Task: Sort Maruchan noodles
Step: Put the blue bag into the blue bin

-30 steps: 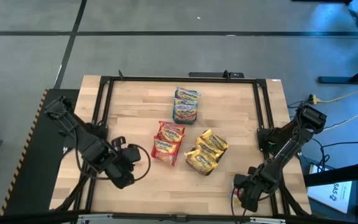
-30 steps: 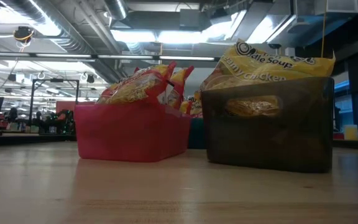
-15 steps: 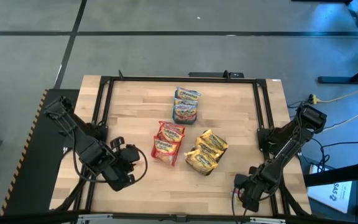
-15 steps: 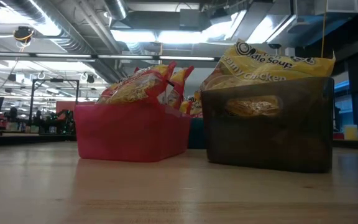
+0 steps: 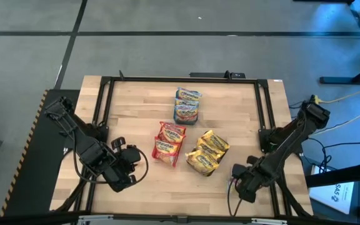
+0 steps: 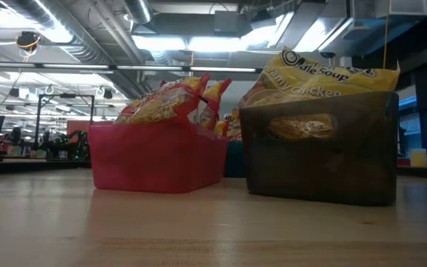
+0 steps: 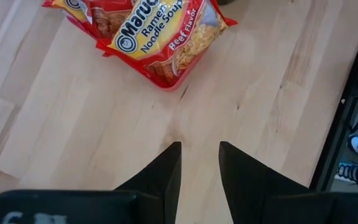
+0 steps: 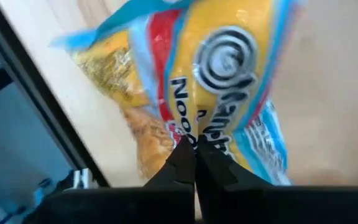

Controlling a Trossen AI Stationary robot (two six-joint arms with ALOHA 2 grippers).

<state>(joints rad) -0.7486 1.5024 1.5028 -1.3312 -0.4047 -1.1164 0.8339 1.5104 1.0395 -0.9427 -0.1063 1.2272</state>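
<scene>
Keep the blue-edged packet (image 8: 229, 93) pinched between the pressed-together fingers of the right gripper (image 5: 237, 185) at the tabletop's (image 5: 136, 112) near right. Lift clear of the yellow stack (image 5: 208, 152) and carry to the blue stack (image 5: 187, 105) at the far middle. Leave the left gripper (image 5: 133, 164) spread and empty beside the red stack (image 5: 167, 142); note the right gripper's inward shift since a second ago.

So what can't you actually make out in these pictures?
- Low view: the pink tray and grey tray hide whatever sits behind them.
- Right wrist view: the blue packet is blurred and its wording cut off; whether the shut right gripper pinches it is unclear.
- Left wrist view: the red packet ahead of the open left gripper is cut off by the edge.
</scene>
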